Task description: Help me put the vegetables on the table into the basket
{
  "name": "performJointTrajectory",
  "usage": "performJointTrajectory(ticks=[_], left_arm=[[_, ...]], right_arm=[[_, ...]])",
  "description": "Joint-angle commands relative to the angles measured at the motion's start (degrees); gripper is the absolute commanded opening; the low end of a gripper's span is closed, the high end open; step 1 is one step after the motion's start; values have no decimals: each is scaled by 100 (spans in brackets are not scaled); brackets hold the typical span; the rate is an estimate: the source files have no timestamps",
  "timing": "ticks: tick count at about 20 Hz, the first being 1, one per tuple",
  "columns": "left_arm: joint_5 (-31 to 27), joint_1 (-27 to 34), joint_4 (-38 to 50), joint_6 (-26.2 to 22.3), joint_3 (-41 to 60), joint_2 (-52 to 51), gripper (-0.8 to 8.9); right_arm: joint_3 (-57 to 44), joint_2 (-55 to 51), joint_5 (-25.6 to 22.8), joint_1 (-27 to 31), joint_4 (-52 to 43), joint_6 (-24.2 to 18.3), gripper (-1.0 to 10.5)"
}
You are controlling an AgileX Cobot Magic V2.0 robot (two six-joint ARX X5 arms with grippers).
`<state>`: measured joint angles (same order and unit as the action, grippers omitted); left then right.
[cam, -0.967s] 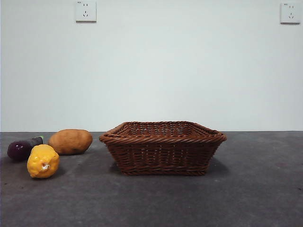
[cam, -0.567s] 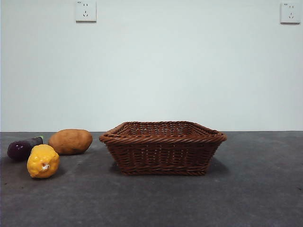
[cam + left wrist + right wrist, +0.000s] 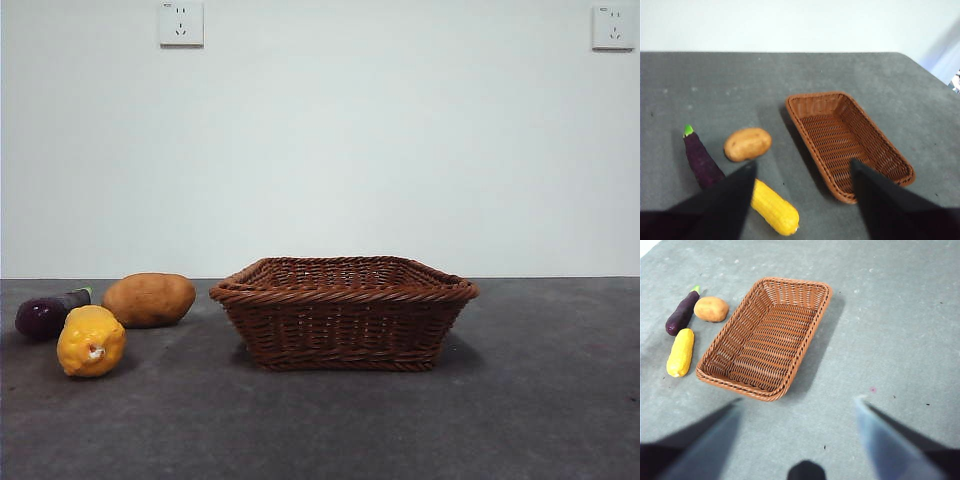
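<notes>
**Basket empty, all three vegetables on the table beside it**

You have the wicker basket (image 3: 343,310) sitting on the dark grey table (image 3: 540,400), and nothing lies inside it: both wrist views look down at a slant onto its bare woven floor. The three vegetables are grouped together on the table off one long side of the basket, none of them touching it. The potato (image 3: 149,299) lies nearest the basket. The purple eggplant (image 3: 47,314) with its green stem lies just beside the potato, on the side away from the basket. The yellow corn cob (image 3: 91,341) lies close to both, nearer the front camera, and from that low view you see it end-on as a lumpy yellow ball.

Your left gripper (image 3: 802,172) hangs above the table with its jaws spread wide apart, holding and touching nothing; through the gap you see the corn cob and the near end of the basket below it. Your right gripper (image 3: 800,407) is likewise wide apart and empty, raised over the table off the basket's short end. Neither arm shows in the front view.
</notes>
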<state>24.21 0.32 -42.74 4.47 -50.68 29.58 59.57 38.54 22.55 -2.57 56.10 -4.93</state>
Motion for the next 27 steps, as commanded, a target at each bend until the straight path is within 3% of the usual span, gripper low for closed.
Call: performJointTrajectory(ticks=[1, 8, 15, 20, 25, 27], left_arm=[[24, -13, -92, -66, -13, 55, 577], [24, -13, -111, -66, -13, 144, 576], [26, -15, -103, -66, -13, 358, 575], [24, -13, -87, -68, -13, 520, 575], [22, -13, -87, -68, -13, 750, 575], [22, -13, -79, -68, -13, 846, 575]], right_arm=[[17, -7, 26, -4, -24, 13, 577], [17, 59, 160, -7, -28, 26, 576], [28, 909, 719, -13, -586, 332, 567], [354, 2223, 686, -306, -1283, 621, 567], [1484, 4017, 66, -966, -1316, 612, 567], [1939, 4693, 37, -1093, -1298, 616, 567]])
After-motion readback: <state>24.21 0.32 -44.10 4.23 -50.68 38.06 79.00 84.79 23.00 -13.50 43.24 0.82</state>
